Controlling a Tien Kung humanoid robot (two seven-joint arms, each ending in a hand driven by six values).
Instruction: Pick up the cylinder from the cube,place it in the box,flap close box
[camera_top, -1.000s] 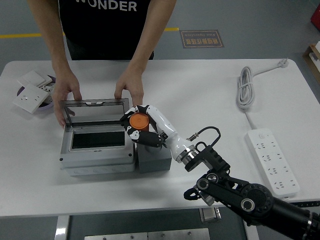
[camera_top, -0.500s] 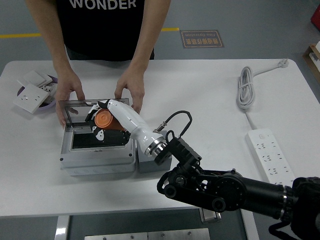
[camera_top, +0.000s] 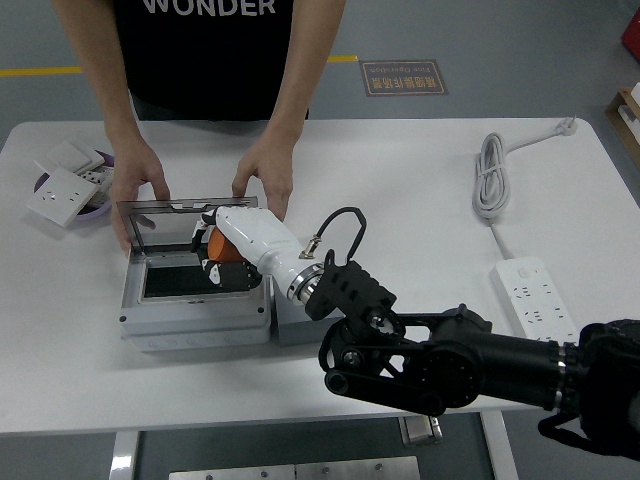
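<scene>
**Cylinder held over the open box: risks at release**

Nearest, the grey cube (camera_top: 305, 322) is seen on the bench (camera_top: 400, 180), touching the box (camera_top: 195, 290). Beyond it, the right hand (camera_top: 225, 240) is reached over the box interior, its fingers (camera_top: 212, 268) curled around the orange cylinder (camera_top: 218, 247), which is kept above the dark recess. A tilted release may let it roll or catch the rim. Farther, the raised lid (camera_top: 185, 215) is steadied by a person's hands (camera_top: 265, 178); a premature flap could be blocked by them.

lab/workshop | yellow floor tape (camera_top: 40, 71) | power strip (camera_top: 545, 318)
</scene>
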